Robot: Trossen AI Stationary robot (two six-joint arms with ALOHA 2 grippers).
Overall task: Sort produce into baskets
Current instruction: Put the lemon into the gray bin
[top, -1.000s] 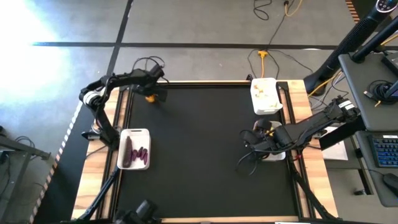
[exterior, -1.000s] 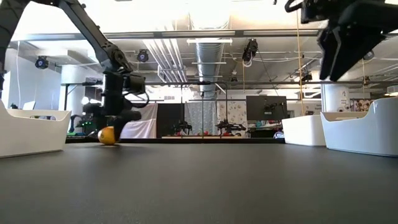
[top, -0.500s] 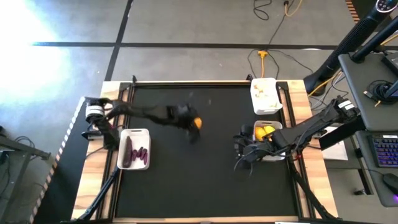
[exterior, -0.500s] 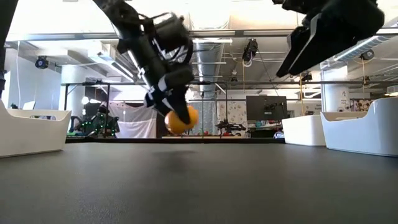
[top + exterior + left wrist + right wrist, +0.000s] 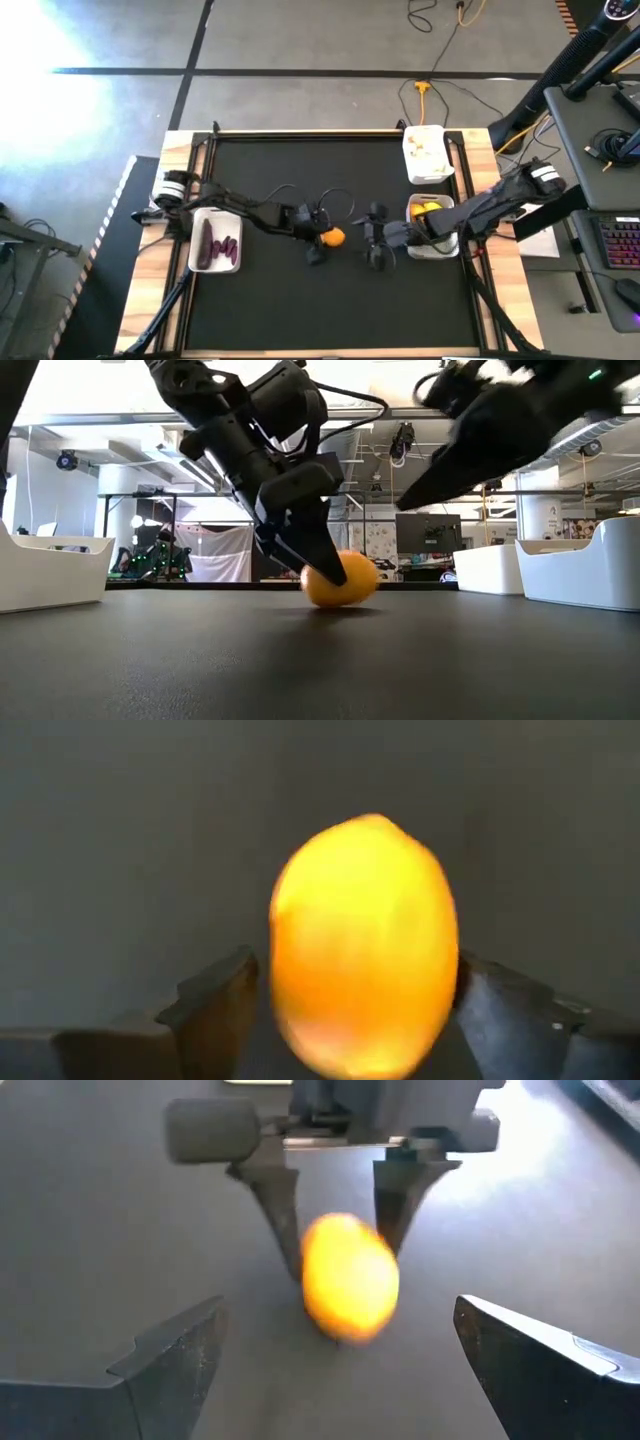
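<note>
Evidently a handover is in hand — the lemon [image 5: 333, 237] lies on the mat mid-table, the left gripper [image 5: 322, 240] parted around it, apparently let go. The right gripper [image 5: 374, 237], wide open and empty, is set just beside; closing on it is called for next.
</note>
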